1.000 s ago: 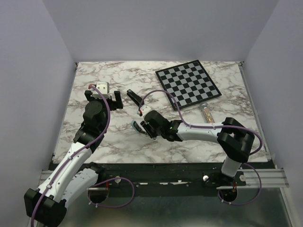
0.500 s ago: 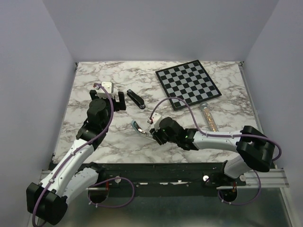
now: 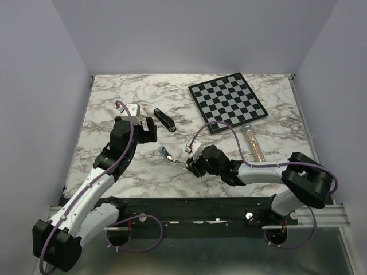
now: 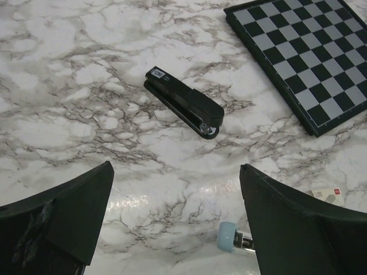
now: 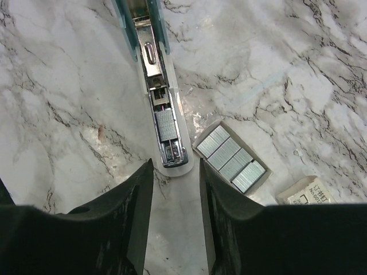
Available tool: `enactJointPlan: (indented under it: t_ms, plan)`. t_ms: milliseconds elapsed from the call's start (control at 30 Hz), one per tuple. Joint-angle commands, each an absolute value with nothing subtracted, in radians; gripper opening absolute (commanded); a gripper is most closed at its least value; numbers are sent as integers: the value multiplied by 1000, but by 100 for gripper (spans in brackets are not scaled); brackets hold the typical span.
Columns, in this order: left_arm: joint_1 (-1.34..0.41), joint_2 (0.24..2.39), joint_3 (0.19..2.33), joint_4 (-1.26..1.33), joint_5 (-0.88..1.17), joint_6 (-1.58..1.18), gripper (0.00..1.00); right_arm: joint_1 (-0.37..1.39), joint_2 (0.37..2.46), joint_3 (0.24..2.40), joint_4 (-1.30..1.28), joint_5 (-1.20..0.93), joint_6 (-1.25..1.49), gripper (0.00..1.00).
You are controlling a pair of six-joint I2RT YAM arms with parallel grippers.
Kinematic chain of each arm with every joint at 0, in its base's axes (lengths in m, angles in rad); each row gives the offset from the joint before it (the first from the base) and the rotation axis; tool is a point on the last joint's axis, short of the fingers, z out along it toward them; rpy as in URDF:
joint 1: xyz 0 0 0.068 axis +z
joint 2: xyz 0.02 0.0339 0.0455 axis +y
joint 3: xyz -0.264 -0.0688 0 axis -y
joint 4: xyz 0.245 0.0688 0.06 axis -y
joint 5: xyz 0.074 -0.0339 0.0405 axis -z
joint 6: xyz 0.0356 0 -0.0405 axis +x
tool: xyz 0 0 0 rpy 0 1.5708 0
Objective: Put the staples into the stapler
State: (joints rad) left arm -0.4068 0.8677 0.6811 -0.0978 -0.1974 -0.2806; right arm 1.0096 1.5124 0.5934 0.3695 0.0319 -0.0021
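At mid-table, right gripper (image 5: 175, 172), narrowly parted and empty, is straddling the tip of the open teal stapler (image 5: 150, 57); staples (image 5: 167, 125) are lying in its channel. Left gripper (image 4: 175, 172) is gaping empty near black stapler (image 4: 183, 102). Advising: press strip flat before closing.

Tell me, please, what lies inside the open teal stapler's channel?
A short silver staple strip lies in the teal stapler's metal channel, near its end; whatever is beneath the strip is covered.

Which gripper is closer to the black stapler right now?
Left. The left gripper is just left of the black stapler, jaws open, not touching. The right gripper is farther, toward the bases, at the open teal stapler.
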Motion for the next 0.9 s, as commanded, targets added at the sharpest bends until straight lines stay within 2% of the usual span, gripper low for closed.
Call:
enactJointPlan:
  t_ms: [0, 633, 800, 867]
  plan:
    - [-403, 861, 628, -152, -103, -377, 99, 992, 1546, 578, 472, -29, -15, 46]
    - [-417, 951, 575, -146, 26, -429, 96, 980, 1632, 634, 471, -80, -23, 38]
    - [-422, 962, 557, -138, 55, -456, 93, 980, 1628, 635, 474, -100, -21, 32]
    - [-423, 962, 549, -134, 66, -460, 89, 979, 1629, 637, 474, -110, -21, 27]
